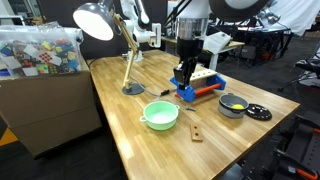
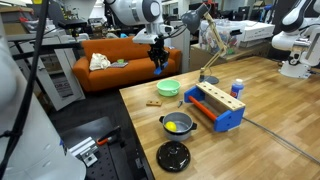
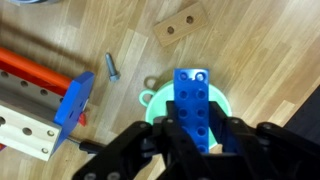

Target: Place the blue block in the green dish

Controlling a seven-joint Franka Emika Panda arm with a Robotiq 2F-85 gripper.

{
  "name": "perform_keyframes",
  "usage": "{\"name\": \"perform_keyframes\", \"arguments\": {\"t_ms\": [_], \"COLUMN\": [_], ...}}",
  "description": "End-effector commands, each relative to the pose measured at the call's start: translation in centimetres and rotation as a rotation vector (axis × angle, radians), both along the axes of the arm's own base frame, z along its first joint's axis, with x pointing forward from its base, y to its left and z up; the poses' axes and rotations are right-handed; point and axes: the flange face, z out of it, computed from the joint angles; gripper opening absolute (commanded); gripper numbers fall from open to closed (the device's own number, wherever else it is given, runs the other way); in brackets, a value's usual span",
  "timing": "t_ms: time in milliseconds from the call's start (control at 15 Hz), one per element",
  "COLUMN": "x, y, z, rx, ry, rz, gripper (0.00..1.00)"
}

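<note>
On the bench, in an exterior view, the dish sits before the box. The bowl is right of the box, and the disc is just beyond the bowl. In the wrist view the block, between the fingers, hangs over the dish. The screw lies between the box and the wooden piece.

No text, label, brand, number or sign can be read in any of the views; the pictures are too small and soft for any lettering to be read.
</note>
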Motion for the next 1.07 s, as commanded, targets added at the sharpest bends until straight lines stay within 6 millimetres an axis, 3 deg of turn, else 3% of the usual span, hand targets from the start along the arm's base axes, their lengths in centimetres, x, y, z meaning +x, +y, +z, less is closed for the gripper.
{"name": "perform_keyframes", "arguments": {"t_ms": [0, 333, 533, 1000], "x": [2.2, 5.3, 7.0, 9.8], "y": [2.1, 6.4, 8.1, 8.3], "z": [-0.4, -3.2, -5.8, -12.1], "rx": [-0.050, -0.110, -0.130, -0.175], "ry": [-0.084, -0.128, -0.118, -0.048], "rz": [0.030, 0.098, 0.115, 0.068], "gripper": [0.10, 0.10, 0.10, 0.10]}}
